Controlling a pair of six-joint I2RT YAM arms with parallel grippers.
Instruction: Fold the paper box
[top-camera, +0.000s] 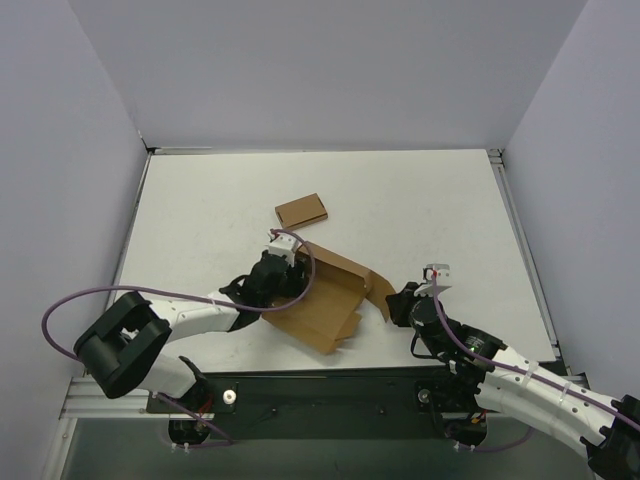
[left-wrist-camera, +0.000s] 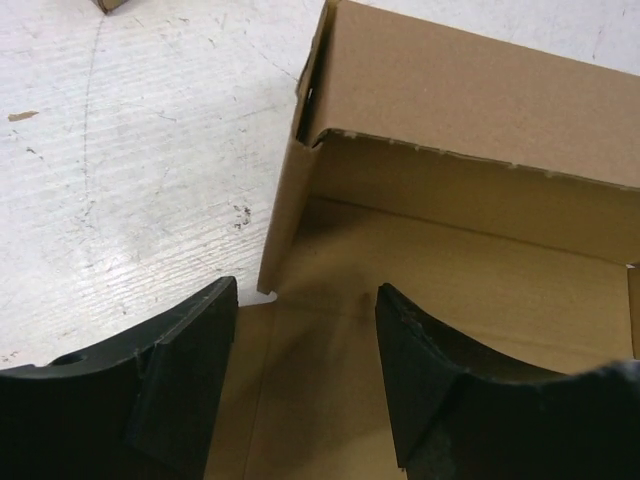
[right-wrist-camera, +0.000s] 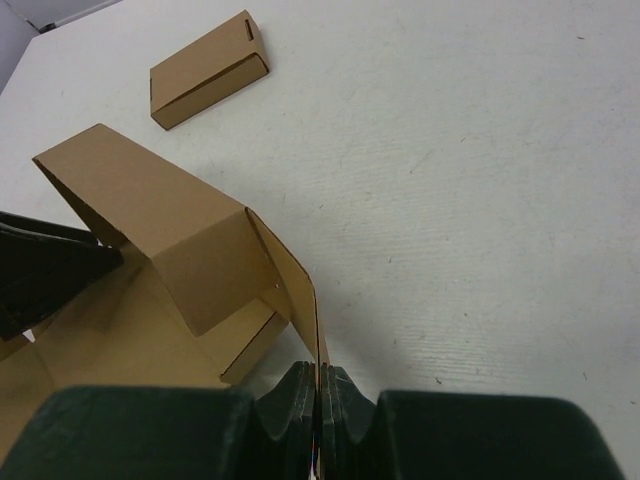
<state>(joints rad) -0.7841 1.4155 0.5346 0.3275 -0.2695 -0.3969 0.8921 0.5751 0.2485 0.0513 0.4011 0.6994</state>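
Observation:
The paper box (top-camera: 318, 300) is a brown cardboard die-cut piece, partly raised, lying in the middle near the front edge. Its inner panel and back wall fill the left wrist view (left-wrist-camera: 450, 200). My left gripper (top-camera: 268, 275) is open, its fingers (left-wrist-camera: 190, 370) over the box's floor panel at its left end, touching nothing that I can see. My right gripper (top-camera: 398, 300) is shut on the box's right side flap (right-wrist-camera: 300, 290), pinching its thin edge between the fingers (right-wrist-camera: 345, 410). The flap stands upright.
A smaller flat brown box (top-camera: 301, 210) lies on the white table (top-camera: 430, 210) behind the paper box; it also shows in the right wrist view (right-wrist-camera: 208, 70). Walls enclose the table on three sides.

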